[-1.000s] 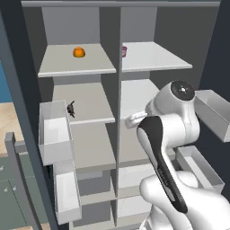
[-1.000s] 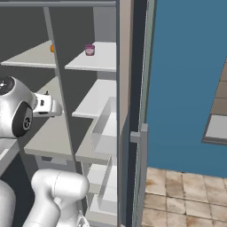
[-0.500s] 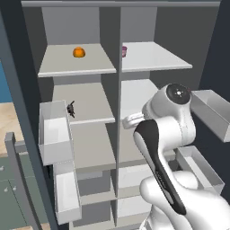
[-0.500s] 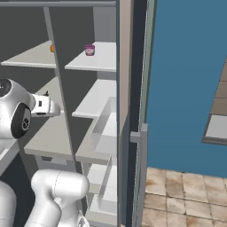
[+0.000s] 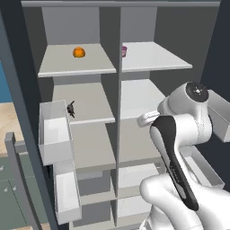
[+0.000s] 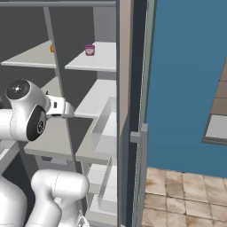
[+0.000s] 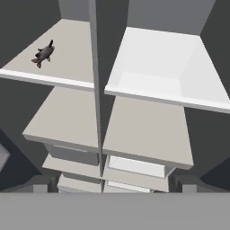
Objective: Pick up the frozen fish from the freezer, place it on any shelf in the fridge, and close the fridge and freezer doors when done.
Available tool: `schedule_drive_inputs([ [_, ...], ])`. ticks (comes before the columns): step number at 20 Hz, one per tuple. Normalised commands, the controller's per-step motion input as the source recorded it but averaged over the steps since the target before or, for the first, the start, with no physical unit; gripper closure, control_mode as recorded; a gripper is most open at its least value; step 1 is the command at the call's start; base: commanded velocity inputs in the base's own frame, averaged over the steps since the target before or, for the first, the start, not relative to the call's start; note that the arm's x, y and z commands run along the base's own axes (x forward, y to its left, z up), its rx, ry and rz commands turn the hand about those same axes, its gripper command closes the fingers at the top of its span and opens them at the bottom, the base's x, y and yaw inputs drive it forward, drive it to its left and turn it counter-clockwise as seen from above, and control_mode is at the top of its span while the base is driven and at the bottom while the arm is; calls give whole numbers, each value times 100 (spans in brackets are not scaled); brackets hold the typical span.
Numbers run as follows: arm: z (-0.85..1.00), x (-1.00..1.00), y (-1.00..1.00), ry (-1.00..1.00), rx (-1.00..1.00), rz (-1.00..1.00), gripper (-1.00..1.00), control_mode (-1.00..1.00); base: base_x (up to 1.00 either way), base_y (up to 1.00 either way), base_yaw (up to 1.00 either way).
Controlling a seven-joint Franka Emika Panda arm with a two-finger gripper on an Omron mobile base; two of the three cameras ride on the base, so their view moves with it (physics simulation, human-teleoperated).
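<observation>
Closest to me is the white arm (image 5: 179,134), bent up in front of the open unit, its hand reaching in toward the middle divider; the gripper (image 7: 114,191) has its jaws spread wide with nothing between them, the two dark tips just poking up at the bottom of the hand view. The frozen fish (image 5: 71,109) is well apart from it, up and to the left as the hand looks, lying on its side on the second shelf down of the freezer (image 5: 78,148), near that shelf's left front edge. Right across the divider from the fish is the shelf (image 7: 166,74) of the fridge (image 5: 148,90), brighter and wider, bare.

Both doors stand open. The freezer door (image 5: 27,148) hangs at the left with two clear bins (image 5: 56,134) stacked on its inside; the fridge door (image 6: 137,133) shows edge-on in the right base view with a grey vertical handle (image 6: 142,173). Beyond that door is a blue wall (image 6: 190,80) and brown tiled floor (image 6: 186,199).

Farthest in, on the top shelves: one round orange item (image 5: 79,52) on the freezer side, one small purple-pink cup (image 6: 90,49) on the fridge side. One fish in all.
</observation>
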Motion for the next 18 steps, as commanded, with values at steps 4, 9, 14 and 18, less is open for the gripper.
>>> schedule_drive_inputs([
  [4, 0, 0, 0, 0, 0, 0, -100, -100, 0, 0, 0],
  [9, 0, -7, 0, 0, 0, 0, -100, -100, 0, 0, 0],
  [14, 0, -13, 21, 0, 0, 0, -100, -100, 0, 0, 0],
  [18, 0, 0, 0, 0, 0, 0, -100, 100, -2, 53, 0],
])
